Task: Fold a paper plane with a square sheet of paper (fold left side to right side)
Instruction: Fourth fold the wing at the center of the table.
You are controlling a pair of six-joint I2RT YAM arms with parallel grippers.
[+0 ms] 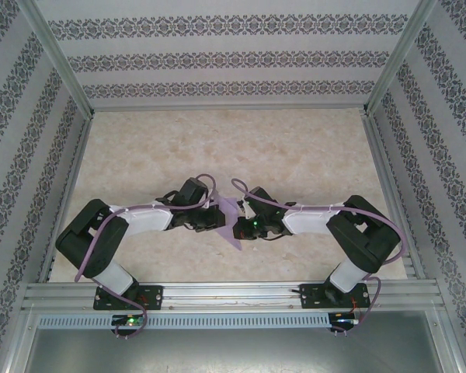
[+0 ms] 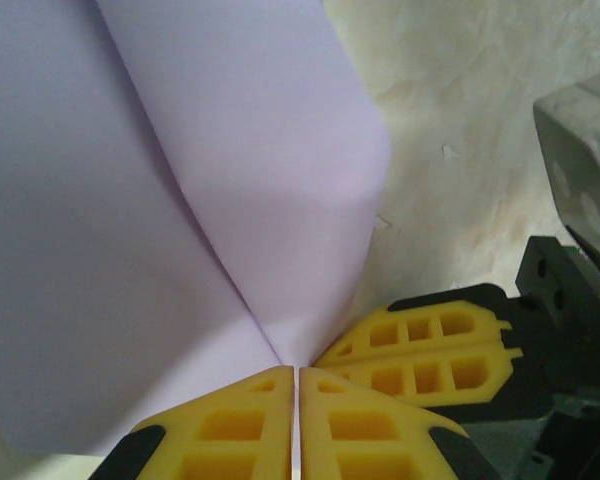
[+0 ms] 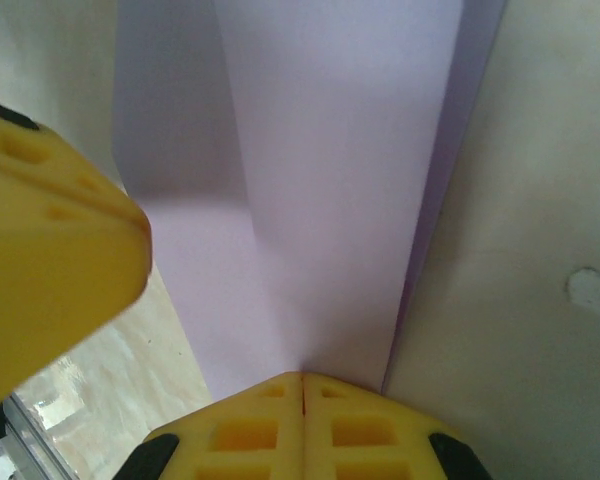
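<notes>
The lavender paper [image 1: 234, 237] is folded and held up off the table between the two arms, at the middle of the near half. In the left wrist view the paper [image 2: 180, 200] shows a sharp diagonal crease that runs down into my left gripper [image 2: 297, 375], which is slightly open. My right gripper [image 3: 302, 380] is shut on another part of the paper [image 3: 340, 180], whose panels rise straight up from the fingertips. Seen from above, the left gripper [image 1: 221, 220] and right gripper [image 1: 240, 225] almost touch. The right gripper's yellow fingers [image 2: 430, 345] sit just right of the left one's.
The marble-patterned tabletop [image 1: 233, 148] stretches behind the arms. Patterned walls [image 1: 233, 58] with aluminium posts close in the back and both sides. A metal rail [image 1: 233, 294] carries both arm bases along the near edge. The left gripper's blurred yellow finger [image 3: 50, 270] stands close in the right wrist view.
</notes>
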